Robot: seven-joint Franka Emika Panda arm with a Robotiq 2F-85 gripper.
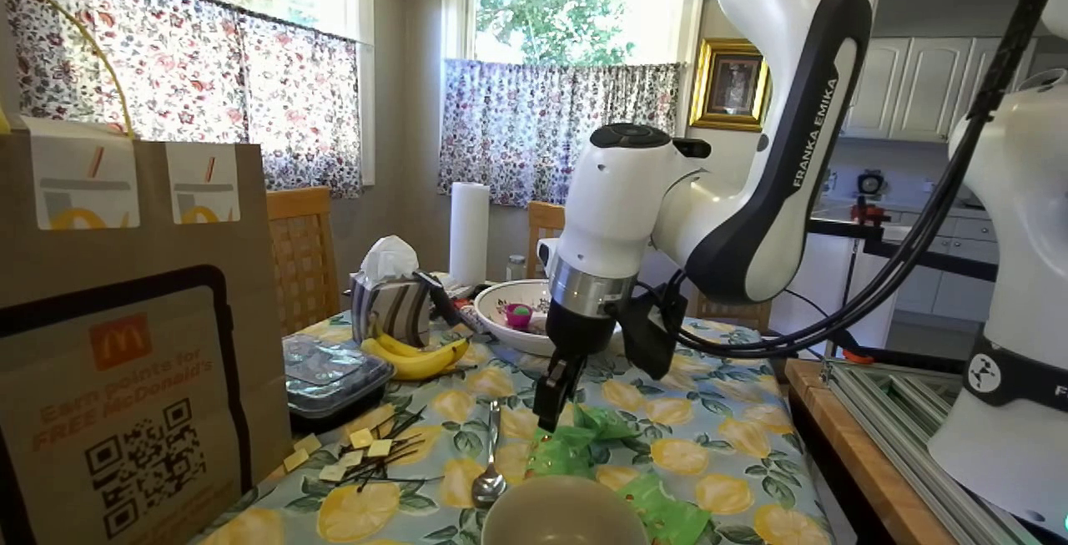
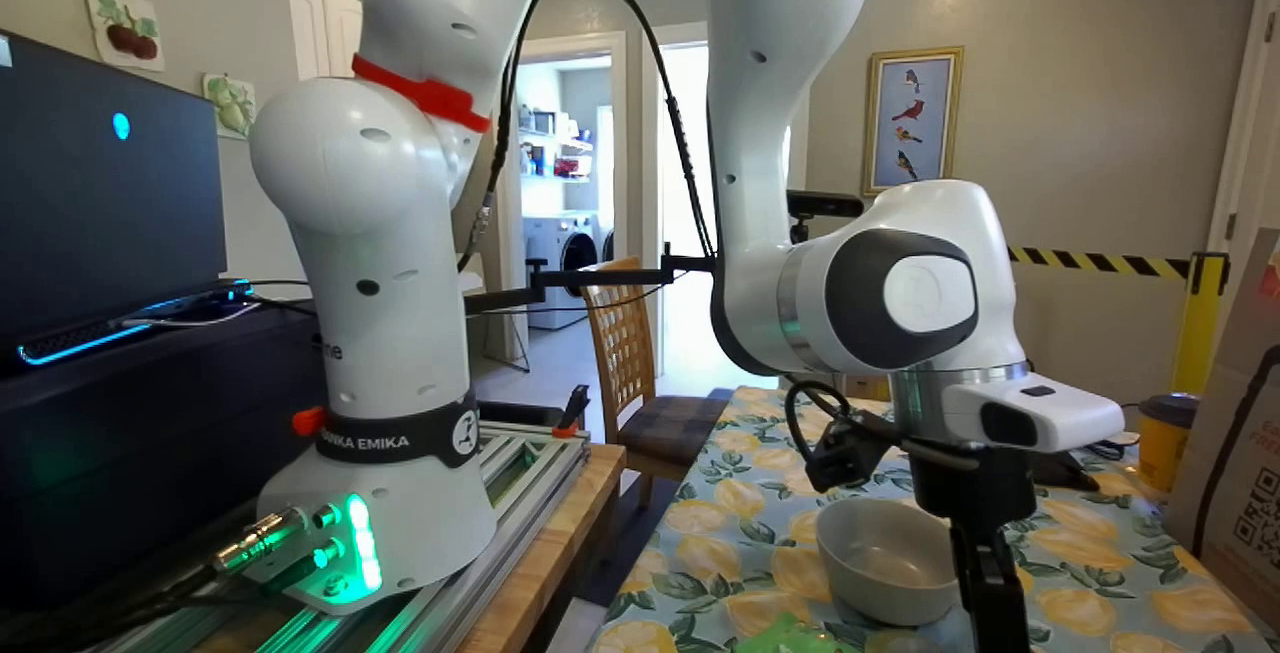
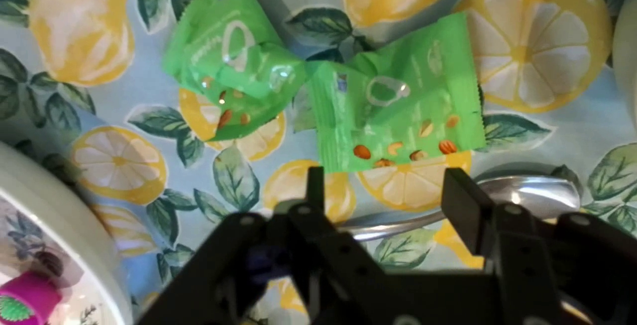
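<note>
My gripper (image 3: 383, 183) hangs low over the lemon-print surface (image 1: 726, 424), its two fingers standing well apart, and I see nothing held between them. Just past the fingertips in the wrist view lies the flat packet (image 3: 398, 101), green with nuts printed along one edge; I cannot tell whether a tip touches it. The crumpled packet (image 3: 239, 66), green too, lies right beside it, their ends meeting. The spoon (image 3: 532, 195) rests near the flat packet, its handle showing between my fingers and its neck partly hidden behind one of them. A third packet (image 1: 663, 512) lies next to the grey bowl (image 2: 885, 573), which stands upright. Across the packets from that bowl sits a big white dish (image 3: 69, 220) with a pink cup (image 3: 42, 290) in it. Further off, in an exterior view, I make out bananas (image 1: 417, 359) in front of a striped tissue box (image 1: 390, 311), a plastic box (image 1: 334, 374) beside them and a paper roll (image 1: 470, 232) standing behind. Pale squares (image 1: 379, 447) lie scattered among dark sticks (image 1: 406, 451) between the plastic box and the spoon, and a paper bag (image 1: 142, 345) stands upright close by
</note>
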